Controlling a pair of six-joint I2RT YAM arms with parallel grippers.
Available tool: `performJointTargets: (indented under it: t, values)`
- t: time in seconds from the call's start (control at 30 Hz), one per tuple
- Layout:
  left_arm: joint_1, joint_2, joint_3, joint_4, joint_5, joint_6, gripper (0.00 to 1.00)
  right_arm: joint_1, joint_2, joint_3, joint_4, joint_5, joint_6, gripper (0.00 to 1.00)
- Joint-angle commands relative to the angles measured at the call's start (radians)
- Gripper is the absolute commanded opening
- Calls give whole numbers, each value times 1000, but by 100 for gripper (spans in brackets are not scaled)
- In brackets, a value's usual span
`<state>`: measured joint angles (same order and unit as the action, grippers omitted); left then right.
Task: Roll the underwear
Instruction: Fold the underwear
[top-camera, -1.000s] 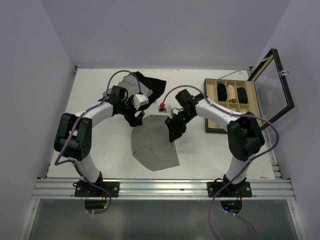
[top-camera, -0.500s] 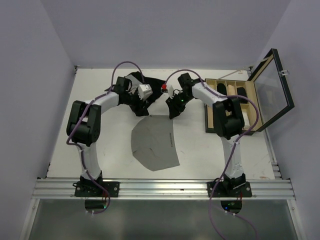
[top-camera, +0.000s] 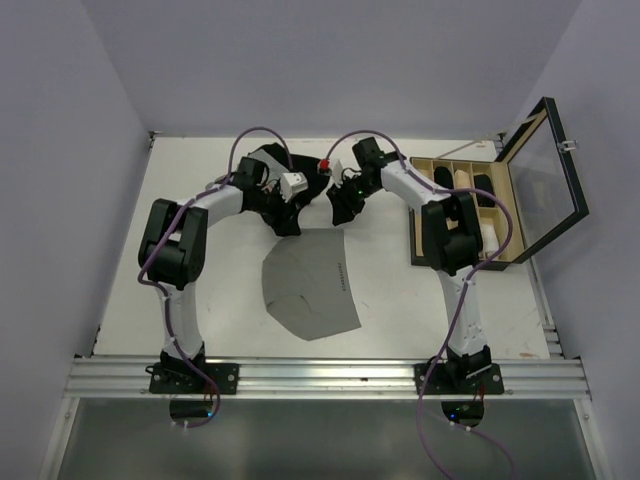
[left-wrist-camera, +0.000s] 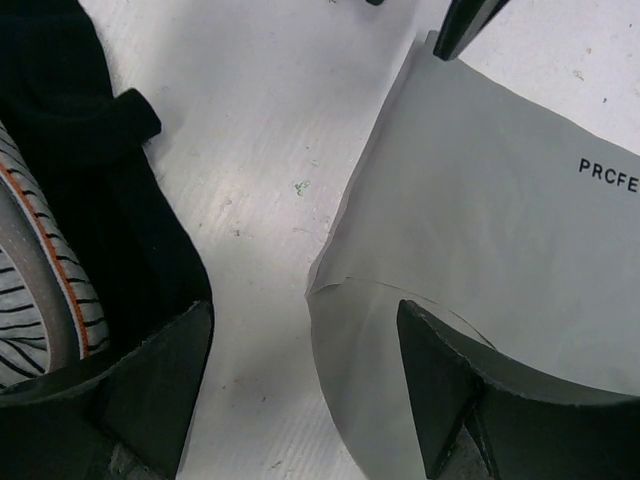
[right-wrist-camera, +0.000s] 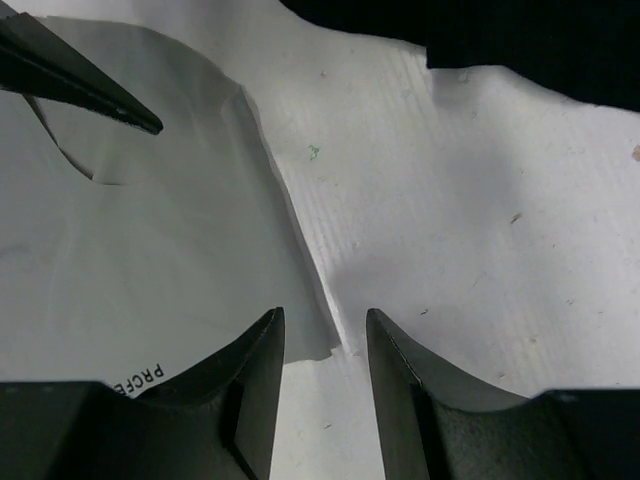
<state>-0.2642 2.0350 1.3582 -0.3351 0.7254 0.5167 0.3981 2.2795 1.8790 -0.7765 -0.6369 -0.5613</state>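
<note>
The grey underwear (top-camera: 310, 285) lies flat on the white table, its lettered waistband along the right side. My left gripper (top-camera: 287, 222) is open just above its far left corner; in the left wrist view (left-wrist-camera: 305, 400) one finger is over the cloth (left-wrist-camera: 480, 220) and the other by the black garment. My right gripper (top-camera: 341, 214) is open at the far right corner; in the right wrist view (right-wrist-camera: 325, 390) its fingers straddle the corner edge of the underwear (right-wrist-camera: 150, 260). Neither gripper holds anything.
A black garment (top-camera: 305, 170) and a pinstriped garment (left-wrist-camera: 30, 300) lie just beyond the grippers at the back. A wooden compartment box (top-camera: 424, 212) with rolled items and an open glass lid stands at the right.
Both grippers have moved away from me to the far edge of the underwear. The right gripper left the waistband side, which now lies uncovered and flat.
</note>
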Motion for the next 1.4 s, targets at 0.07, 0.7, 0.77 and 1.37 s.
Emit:
performJointTargets:
  t: [0.07,0.7,0.77,1.37]
  values:
    - [8,-22,-24,47,-14,-14,79,-2,55,72,-19,13,-74,43]
    - [-13,143,179,-90,52,20,63,-2,146,190,-198,-29,-172,34]
    - [-13,148,185,-126,57,46,62,-2,143,184,-216,-33,-183,35]
    - [-21,117,137,-217,97,137,50,2,166,220,-254,-52,-193,19]
